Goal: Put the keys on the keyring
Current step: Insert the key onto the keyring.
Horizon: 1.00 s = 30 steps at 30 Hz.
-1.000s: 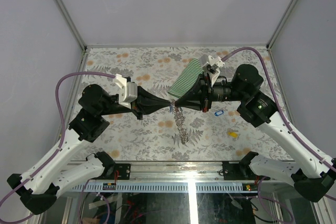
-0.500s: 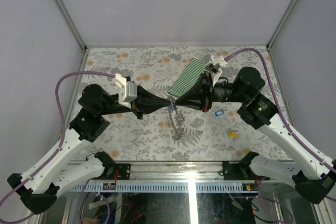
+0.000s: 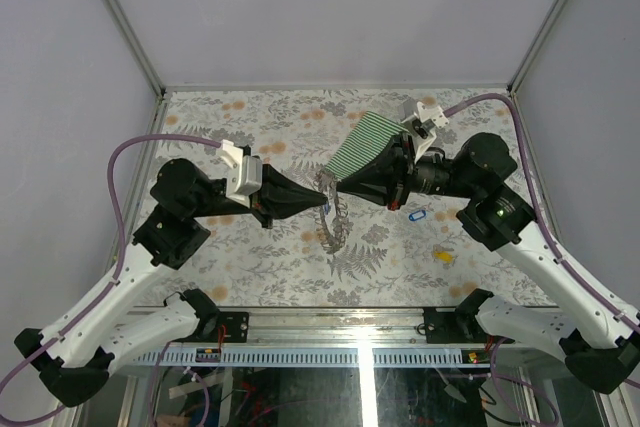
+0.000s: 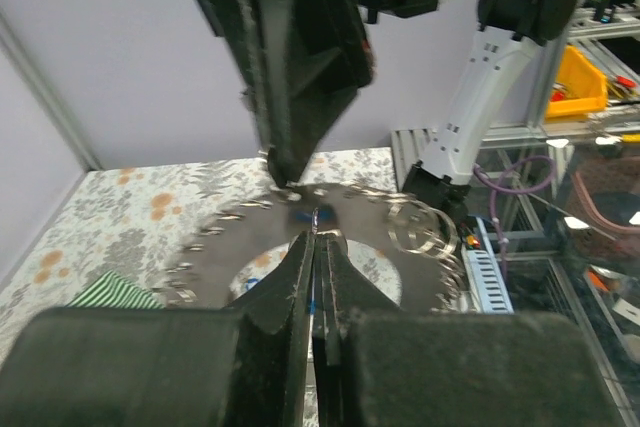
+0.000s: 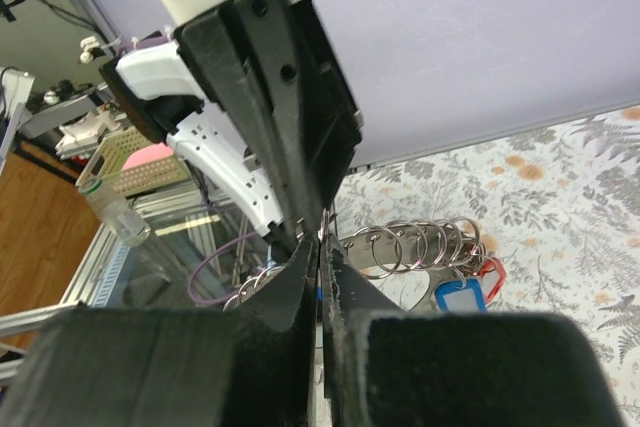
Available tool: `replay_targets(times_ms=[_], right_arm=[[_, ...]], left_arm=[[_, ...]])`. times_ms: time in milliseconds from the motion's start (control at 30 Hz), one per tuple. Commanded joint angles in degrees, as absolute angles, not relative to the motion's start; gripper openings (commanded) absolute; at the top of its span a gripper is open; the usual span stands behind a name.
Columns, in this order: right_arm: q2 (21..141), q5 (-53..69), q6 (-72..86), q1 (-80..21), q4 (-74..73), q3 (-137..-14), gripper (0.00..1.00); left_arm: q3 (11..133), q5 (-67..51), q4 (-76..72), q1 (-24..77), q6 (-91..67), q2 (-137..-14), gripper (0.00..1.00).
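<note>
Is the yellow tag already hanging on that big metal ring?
No, the yellow key lies alone on the table, apart from the keyring.

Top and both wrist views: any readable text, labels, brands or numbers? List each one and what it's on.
No text is readable in any view.
Blue key tag, right wrist view: the white label window looks blank.
Blue key and yellow key, top view: too small to tell.
Yellow bin, left wrist view: no marking visible.
</note>
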<state>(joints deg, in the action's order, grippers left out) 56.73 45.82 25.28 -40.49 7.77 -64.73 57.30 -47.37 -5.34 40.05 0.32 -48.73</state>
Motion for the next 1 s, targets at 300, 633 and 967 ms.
replay_targets(times_ms=[300, 633, 967], right_arm=[[55.0, 41.9, 25.4, -40.2, 15.3, -64.6, 0.0], [55.7, 50.6, 24.3, -40.2, 15.0, -65.6, 0.0], [57.2, 50.9, 24.3, -40.2, 12.0, -66.7, 0.0]], left_arm=[[58.5, -49.7, -6.8, 40.0, -0.9, -48.3, 0.0], [57.6, -43.6, -9.3, 40.0, -2.2, -46.4, 0.0], [57.8, -45.1, -10.3, 40.0, -3.2, -47.5, 0.0]])
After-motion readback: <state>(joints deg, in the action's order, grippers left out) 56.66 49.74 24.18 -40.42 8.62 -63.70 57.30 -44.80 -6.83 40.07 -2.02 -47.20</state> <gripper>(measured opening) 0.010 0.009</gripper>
